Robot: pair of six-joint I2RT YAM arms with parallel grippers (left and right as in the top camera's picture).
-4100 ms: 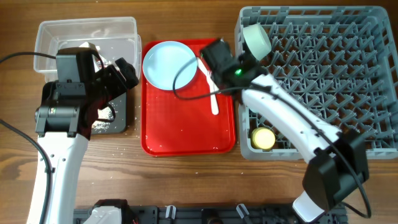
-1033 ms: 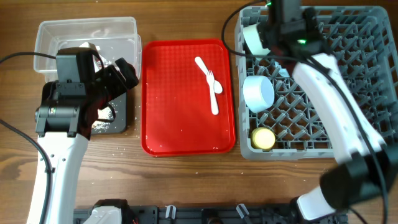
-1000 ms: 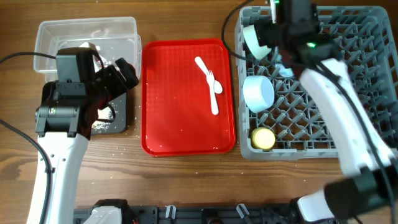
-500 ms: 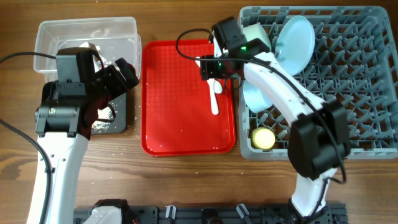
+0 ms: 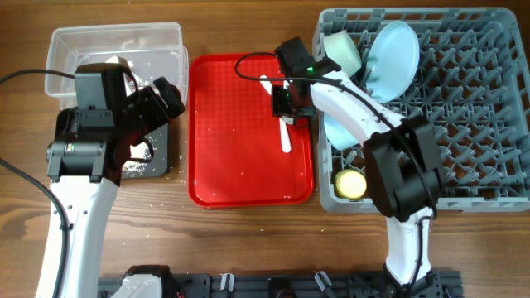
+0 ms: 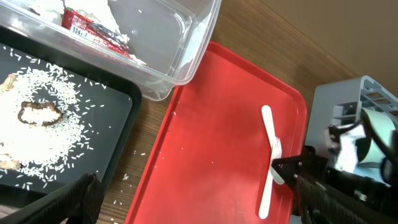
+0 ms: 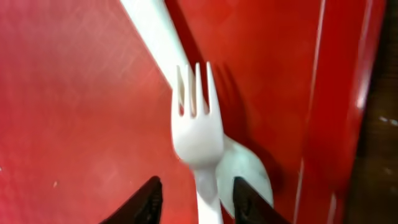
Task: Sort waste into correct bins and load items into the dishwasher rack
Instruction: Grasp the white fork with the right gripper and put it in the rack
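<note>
The white fork (image 7: pixel 198 134) lies across the white spoon (image 7: pixel 245 168) on the red serving tray (image 5: pixel 240 149). My right gripper (image 7: pixel 198 205) is open low over the tray, a finger on each side of the fork's handle, and shows in the overhead view (image 5: pixel 286 103). The grey dishwasher rack (image 5: pixel 464 124) holds the light blue plate (image 5: pixel 389 58) on edge, the pale green bowl (image 5: pixel 341 50), the light blue bowl (image 5: pixel 339 132) and the yellow cup (image 5: pixel 349 184). My left gripper (image 6: pixel 199 205) is open and empty near the bins. The red wrapper (image 6: pixel 93 34) lies in the clear tub (image 5: pixel 116 41). Food scraps (image 6: pixel 37 115) lie on the black tray (image 6: pixel 118 106).
Rice grains are scattered on the wooden table (image 5: pixel 248 240) beside the black tray. My left arm (image 5: pixel 83 149) covers most of the black tray in the overhead view. The rack stands right against the red tray's right edge.
The plate went from the red tray into the rack. My right gripper came back from the rack to the red tray and lowered over the fork. The left arm has not moved.
</note>
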